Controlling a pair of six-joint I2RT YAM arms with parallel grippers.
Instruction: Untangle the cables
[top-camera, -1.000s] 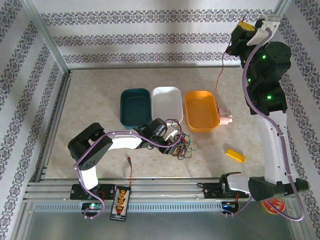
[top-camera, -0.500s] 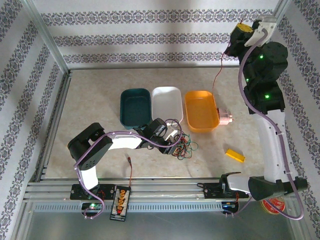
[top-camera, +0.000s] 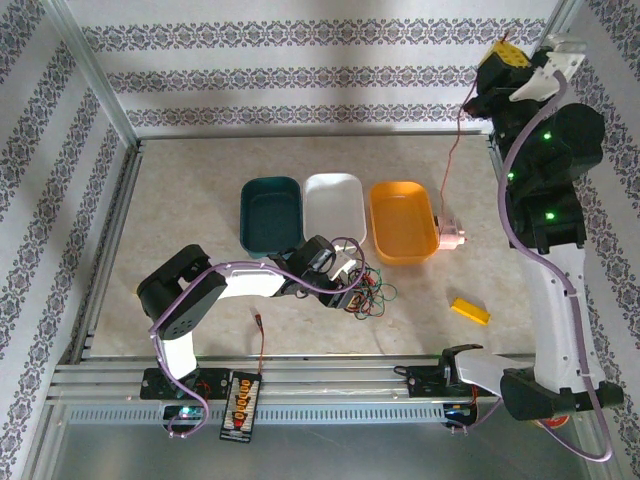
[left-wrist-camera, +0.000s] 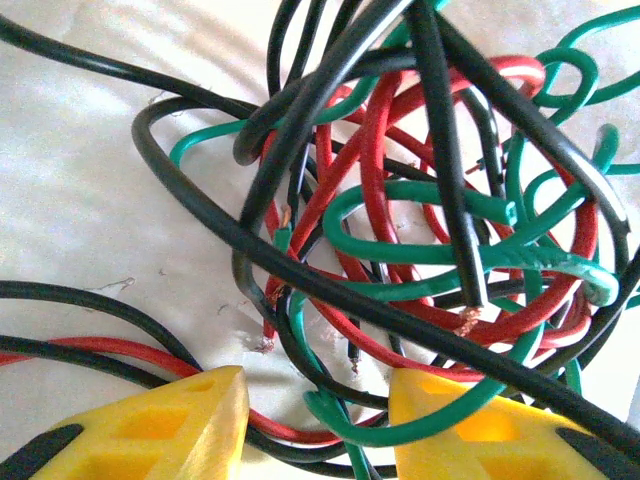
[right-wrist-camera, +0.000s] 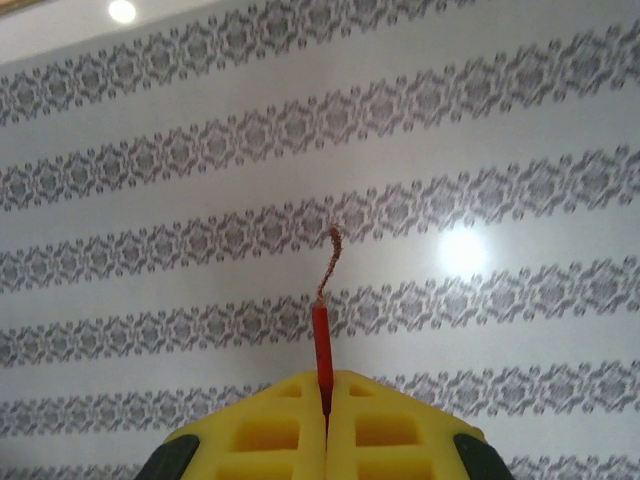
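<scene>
Tangle of thin red, green and black cables on the beige tabletop, just near of the white plastic bin and right of centre; up close, loops crossing over and through each other, bared copper ends poking out, nothing yet teased loose. Left gripper set low at the tangle's left edge, its yellow fingers apart with black and red strands running through the gap; gripping nothing. One thin red wire already clear of the knot, pinched between the closed yellow fingers of the right gripper high at the far right, frayed tip standing above the pinch in the wrist view, the rest hanging down to end just beside the right rim of the orange plastic bin and the small pink object. Against the earlier top views: right arm swung further right and higher, red wire carried along, its hanging end drawn rightward from above the bin's corner toward the pink object. Tangle, left arm, teal bin and yellow block unmoved. Judged as one strand freed and awaiting a drop-off; bulk of the untangling not yet done.
</scene>
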